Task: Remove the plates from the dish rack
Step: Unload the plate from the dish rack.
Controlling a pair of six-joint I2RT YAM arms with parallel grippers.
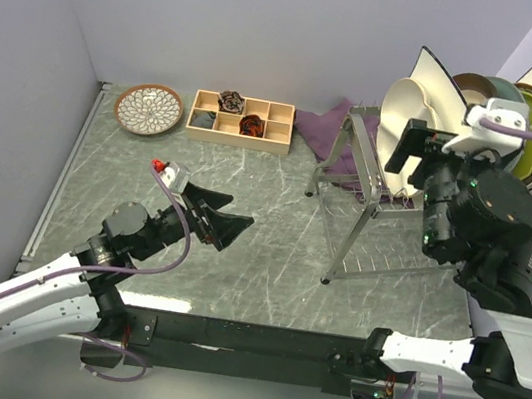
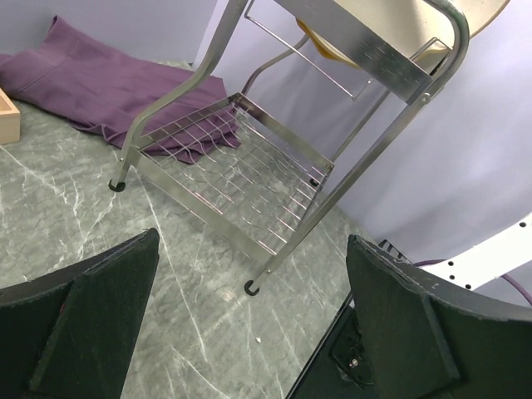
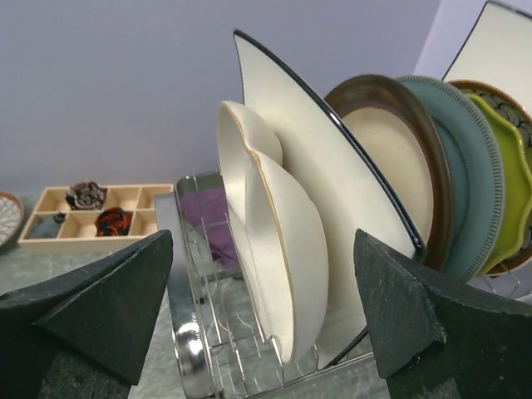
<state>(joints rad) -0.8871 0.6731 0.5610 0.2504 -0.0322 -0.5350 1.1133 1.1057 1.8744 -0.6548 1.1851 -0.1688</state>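
Seen from above, on the table (image 1: pixel 258 249): plates (image 1: pixel 414 107) stand on edge, one behind another, in the dish rack (image 1: pixel 350 243) at 3 o'clock. A cloth (image 1: pixel 323 128) lies partly beneath the rack at 1 o'clock. A compartment tray (image 1: pixel 241 120) sits at 12, and a lone plate (image 1: pixel 149 108) lies flat at 10.

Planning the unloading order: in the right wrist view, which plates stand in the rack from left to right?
cream divided plate → white square plate → brown-rimmed plate → teal plate → yellow-green plate
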